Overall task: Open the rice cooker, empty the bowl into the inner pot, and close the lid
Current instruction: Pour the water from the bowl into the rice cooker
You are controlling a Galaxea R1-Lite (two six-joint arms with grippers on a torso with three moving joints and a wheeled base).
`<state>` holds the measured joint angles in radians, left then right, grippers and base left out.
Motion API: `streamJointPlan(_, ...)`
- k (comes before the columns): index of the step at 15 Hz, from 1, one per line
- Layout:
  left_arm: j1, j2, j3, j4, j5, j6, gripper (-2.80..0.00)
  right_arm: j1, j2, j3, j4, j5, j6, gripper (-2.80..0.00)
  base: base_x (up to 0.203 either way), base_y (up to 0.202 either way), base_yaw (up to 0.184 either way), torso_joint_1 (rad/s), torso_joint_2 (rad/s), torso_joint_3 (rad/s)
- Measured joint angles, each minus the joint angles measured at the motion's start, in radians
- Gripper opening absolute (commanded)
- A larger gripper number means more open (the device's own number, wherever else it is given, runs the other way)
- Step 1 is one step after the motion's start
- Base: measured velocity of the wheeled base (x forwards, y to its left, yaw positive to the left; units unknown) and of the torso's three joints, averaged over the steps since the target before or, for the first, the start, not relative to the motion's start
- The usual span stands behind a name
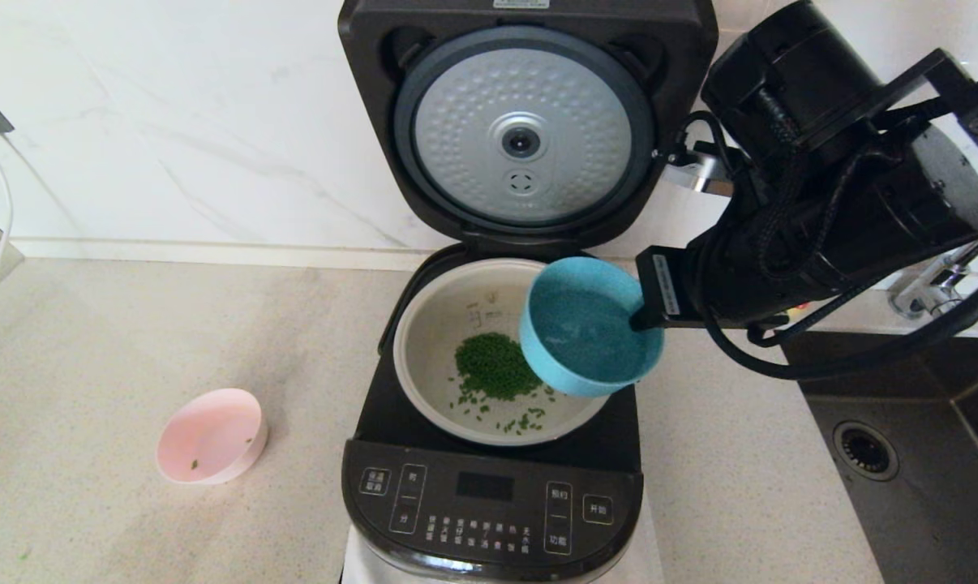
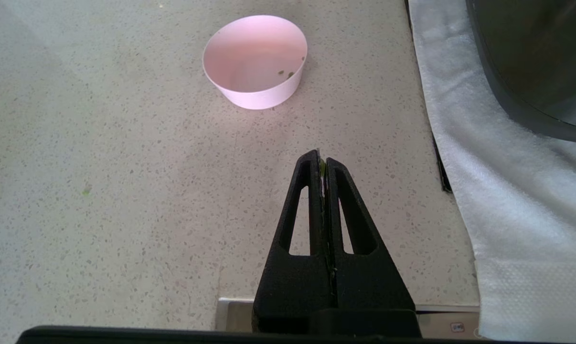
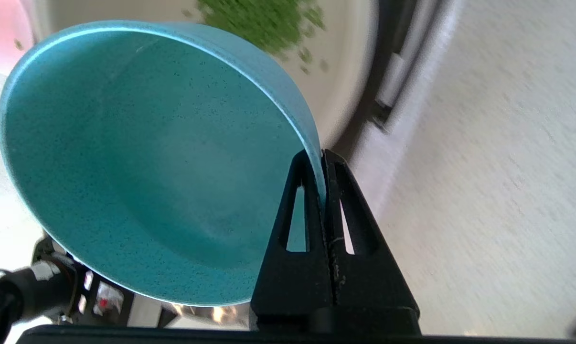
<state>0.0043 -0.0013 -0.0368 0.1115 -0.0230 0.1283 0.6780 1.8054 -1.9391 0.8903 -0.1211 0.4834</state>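
The black rice cooker [image 1: 489, 503] stands open, its lid [image 1: 525, 122] raised with the dimpled silver disc facing me. The pale inner pot [image 1: 432, 332] holds a heap of green grains [image 1: 495, 367]. My right gripper [image 1: 639, 320] is shut on the rim of a blue bowl [image 1: 590, 328], tilted over the pot's right side; the bowl [image 3: 140, 157] looks empty in the right wrist view, pinched between the fingers [image 3: 338, 191]. My left gripper [image 2: 320, 160] is shut, above the counter, not visible in the head view.
An empty pink bowl [image 1: 211, 436] with a few green bits sits on the counter left of the cooker; it also shows in the left wrist view [image 2: 255, 59]. A sink [image 1: 902, 454] lies to the right. A white cloth [image 2: 517, 191] lies under the cooker.
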Motion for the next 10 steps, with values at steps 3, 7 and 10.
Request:
streamJointPlan(3,0.0,0.0,0.0,0.0,0.0,0.0,-2.8,0.023,0.027,-0.001,-0.05,-0.012,0.001,-2.8,0.0,0.0,0.0,0.0,0.0,0.0)
streamJointPlan(7,0.0,0.0,0.0,0.0,0.0,0.0,-2.8,0.053,0.069,-0.003,-0.12,-0.057,0.0,-2.8,0.0,0.0,0.0,0.0,0.0,0.0)
streamJointPlan(10,0.0,0.0,0.0,0.0,0.0,0.0,-2.8,0.059,0.103,-0.005,-0.142,-0.066,0.0,-2.8,0.0,0.0,0.0,0.0,0.0,0.0)
